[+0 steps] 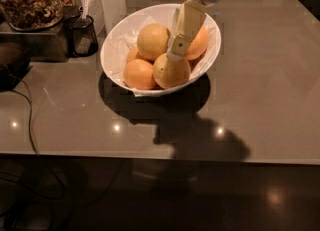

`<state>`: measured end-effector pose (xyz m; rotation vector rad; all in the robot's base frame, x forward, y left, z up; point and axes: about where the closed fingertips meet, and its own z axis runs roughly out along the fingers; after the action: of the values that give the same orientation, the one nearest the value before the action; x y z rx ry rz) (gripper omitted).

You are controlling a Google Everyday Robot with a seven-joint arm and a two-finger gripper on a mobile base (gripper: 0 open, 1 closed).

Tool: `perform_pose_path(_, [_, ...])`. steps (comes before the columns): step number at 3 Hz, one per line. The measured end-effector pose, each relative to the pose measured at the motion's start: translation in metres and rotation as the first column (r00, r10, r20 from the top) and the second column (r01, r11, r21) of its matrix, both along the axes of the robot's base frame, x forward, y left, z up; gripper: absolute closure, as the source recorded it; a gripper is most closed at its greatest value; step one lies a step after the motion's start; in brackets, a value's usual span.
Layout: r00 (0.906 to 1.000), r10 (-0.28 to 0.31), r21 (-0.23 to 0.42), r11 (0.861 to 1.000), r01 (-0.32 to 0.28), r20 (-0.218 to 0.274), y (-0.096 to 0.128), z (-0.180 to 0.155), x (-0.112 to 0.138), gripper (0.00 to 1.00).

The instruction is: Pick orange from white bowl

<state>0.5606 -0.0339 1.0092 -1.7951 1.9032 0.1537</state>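
Your tool [176, 54] hangs down into the white bowl [214, 39], its tip low against the top of the yellowish fruit [171, 73] with the small dark dot, just right of the orange [153, 41]. Gripping or released? Released: it is open. The orange sits back-left in the pile, on the crumpled paper [121, 45], touching its neighbours. A deeper-orange fruit [138, 74] lies front-left. The bowl stands on the counter [270, 85], near a black mesh cup [83, 36].
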Motion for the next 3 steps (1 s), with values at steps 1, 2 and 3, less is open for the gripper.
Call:
perform_pose_path(1, [0.9960,-0.086,0.093,0.992,0.088,-0.025,0.0082,-0.0053,0.0117,0.00])
perform_pose_path(2, [0.9899,-0.136,0.119,0.983,0.140,-0.041,0.0119,-0.0022,0.0151,0.00])
perform_pose_path(3, [0.9899,-0.136,0.119,0.983,0.140,-0.041,0.0120,-0.0022,0.0151,0.02])
